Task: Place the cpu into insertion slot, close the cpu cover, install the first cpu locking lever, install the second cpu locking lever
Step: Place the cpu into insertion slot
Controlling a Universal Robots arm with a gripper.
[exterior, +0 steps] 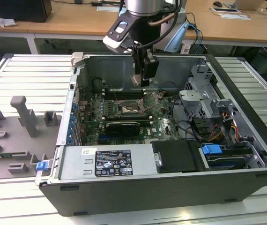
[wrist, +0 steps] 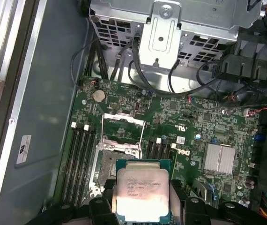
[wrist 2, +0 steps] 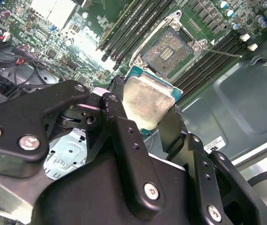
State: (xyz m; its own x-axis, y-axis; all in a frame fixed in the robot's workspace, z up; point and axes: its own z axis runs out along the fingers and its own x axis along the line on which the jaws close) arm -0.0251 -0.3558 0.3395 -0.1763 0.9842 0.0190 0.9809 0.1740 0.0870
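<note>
My gripper [exterior: 143, 80] hangs inside the open computer case, above the motherboard. It is shut on the cpu [wrist 2: 145, 101], a flat square chip with a pale metal top on a green base, pinched by two opposite edges between black fingers [wrist 2: 117, 103]. In the first wrist view the cpu [wrist: 142, 192] is in the air just beside the insertion slot [wrist: 104, 164], which lies bare with dark contacts. The insertion slot [wrist 2: 166, 50] has a silver rim. The cpu cover [wrist: 122, 146] stands swung open at the slot's far edge. A thin wire lever [wrist 2: 221, 51] sticks out from one corner.
Black memory slots [wrist: 77, 159] flank the socket. A black graphics card [exterior: 122, 126] lies across the board nearer the case's front. A metal drive cage [exterior: 201, 93] with cables, a power supply [exterior: 107, 161] and the case walls hem the board in. Grey fixtures [exterior: 21, 126] sit outside.
</note>
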